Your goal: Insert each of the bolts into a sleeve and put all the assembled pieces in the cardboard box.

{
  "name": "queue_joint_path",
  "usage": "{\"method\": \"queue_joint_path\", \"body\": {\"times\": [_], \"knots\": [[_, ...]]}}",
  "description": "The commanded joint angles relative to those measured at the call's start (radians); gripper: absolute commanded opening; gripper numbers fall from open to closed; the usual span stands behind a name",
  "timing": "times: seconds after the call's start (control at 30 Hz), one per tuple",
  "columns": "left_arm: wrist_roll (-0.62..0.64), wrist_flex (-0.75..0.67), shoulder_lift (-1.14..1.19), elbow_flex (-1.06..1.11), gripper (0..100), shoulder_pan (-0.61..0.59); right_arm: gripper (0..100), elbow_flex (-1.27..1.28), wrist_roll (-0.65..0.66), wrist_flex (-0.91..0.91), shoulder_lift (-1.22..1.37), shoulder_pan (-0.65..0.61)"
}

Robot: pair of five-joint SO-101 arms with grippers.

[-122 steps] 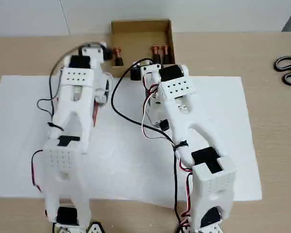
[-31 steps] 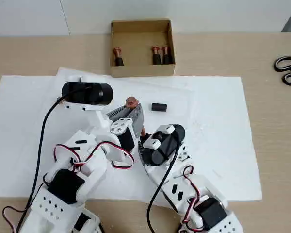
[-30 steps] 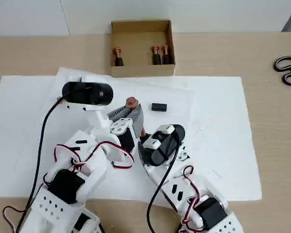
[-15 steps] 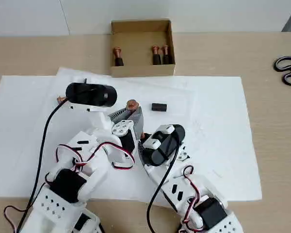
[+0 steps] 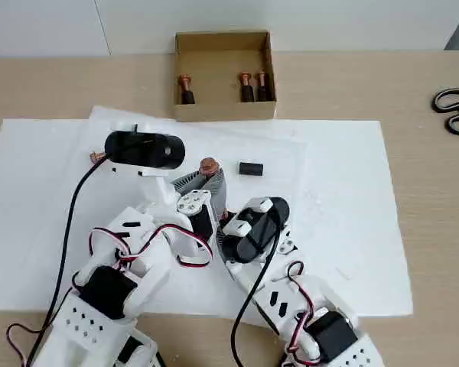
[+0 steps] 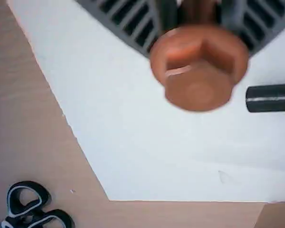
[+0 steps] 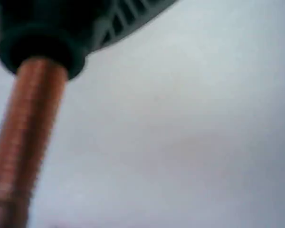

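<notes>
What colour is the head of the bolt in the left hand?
Copper-orange; the bolt head shows best in the left wrist view.

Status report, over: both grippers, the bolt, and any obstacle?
Left gripper shut on bolt. Right gripper shut on sleeve, bolt thread entering it. Spare sleeve on paper nearby, apart. Three pieces in box.

Lab tabletop (image 5: 413,84): paper sheet (image 5: 352,199), scissors (image 5: 455,109)

Left arm (image 5: 122,267) and right arm (image 5: 298,302) crouch together, left pincer (image 5: 207,177) clamped.
</notes>
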Motion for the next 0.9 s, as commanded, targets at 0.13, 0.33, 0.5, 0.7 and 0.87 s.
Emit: {"method": "queue_joint_path", "body": {"times": [0.13,0.33,0.5,0.7,0.87], "knots": [[-0.006,-0.054,-0.008,0.018,1,0.005,0.4,-0.052,-0.054,-0.022,-0.012,-0.002],[-0.009,0.006,-0.008,0.016,1,0.005,0.4,-0.052,-0.054,-0.022,-0.012,-0.001],[-0.011,0.035,-0.009,0.010,1,0.005,0.4,-0.052,-0.052,-0.024,-0.012,-0.001],[-0.055,0.097,-0.009,0.010,1,0.006,0.4,-0.051,-0.052,-0.025,-0.012,0.001],[-0.089,0.158,-0.009,0.010,1,0.017,0.4,-0.051,-0.052,-0.025,-0.013,0.001]]}}
